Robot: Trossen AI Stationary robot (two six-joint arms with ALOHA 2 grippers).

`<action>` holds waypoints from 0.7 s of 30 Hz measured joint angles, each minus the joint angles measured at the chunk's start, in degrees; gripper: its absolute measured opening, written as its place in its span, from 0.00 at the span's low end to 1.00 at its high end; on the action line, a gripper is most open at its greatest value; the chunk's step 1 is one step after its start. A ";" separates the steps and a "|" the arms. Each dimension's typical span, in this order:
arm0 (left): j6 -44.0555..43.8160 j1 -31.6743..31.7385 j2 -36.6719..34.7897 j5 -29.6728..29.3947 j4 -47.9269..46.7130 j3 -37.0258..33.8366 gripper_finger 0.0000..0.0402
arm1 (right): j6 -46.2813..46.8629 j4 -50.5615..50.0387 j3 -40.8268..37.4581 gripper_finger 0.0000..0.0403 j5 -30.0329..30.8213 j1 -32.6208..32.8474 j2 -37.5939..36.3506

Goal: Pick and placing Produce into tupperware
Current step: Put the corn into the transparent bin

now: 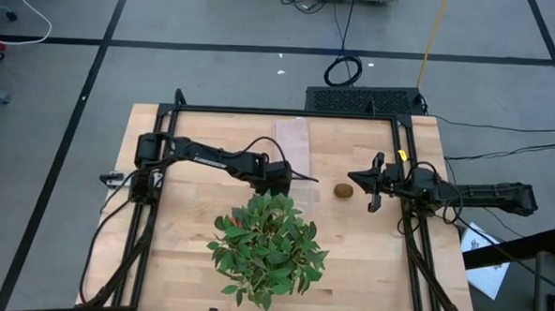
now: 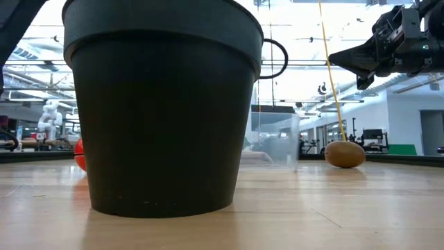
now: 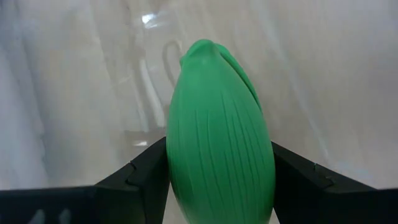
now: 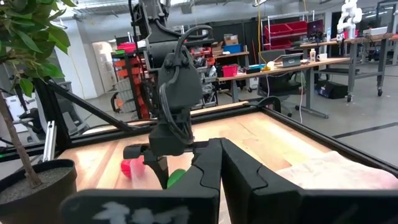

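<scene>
The left gripper point(image 3: 217, 180) grips the green piece point(image 3: 219, 137) over the tub point(image 2: 274, 142); next, let go. The right gripper point(image 1: 359, 181) waits shut near the kiwi point(image 1: 344, 189).

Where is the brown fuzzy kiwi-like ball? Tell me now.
In the high view the brown fuzzy kiwi-like ball lies on the wooden table, right of centre, just ahead of the shut right gripper and up-right of the leafy green plant.

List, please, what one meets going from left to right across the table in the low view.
Red piece → black plant pot → transparent tupperware → brown kiwi, with the right gripper shut above it.
</scene>
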 joint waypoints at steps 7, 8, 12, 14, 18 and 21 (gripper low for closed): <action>-0.02 0.17 0.86 0.38 0.68 0.02 0.54 | 0.11 0.45 0.00 0.00 0.00 0.00 0.21; -0.02 0.25 0.84 0.42 0.49 0.02 0.54 | 0.22 0.49 0.00 0.00 0.00 0.00 0.23; 0.22 0.28 0.84 0.57 0.50 0.02 0.54 | 0.20 0.47 0.00 0.00 0.00 0.00 0.28; 0.52 0.28 0.84 0.57 0.70 0.04 0.54 | 0.12 0.47 0.02 0.00 0.00 0.00 0.31; 1.27 0.28 0.86 0.52 1.59 0.02 0.56 | 0.02 0.47 0.00 0.00 0.00 0.00 0.33; 1.77 0.28 0.88 0.59 2.31 0.02 0.61 | 0.02 0.47 0.00 0.00 0.00 0.00 0.35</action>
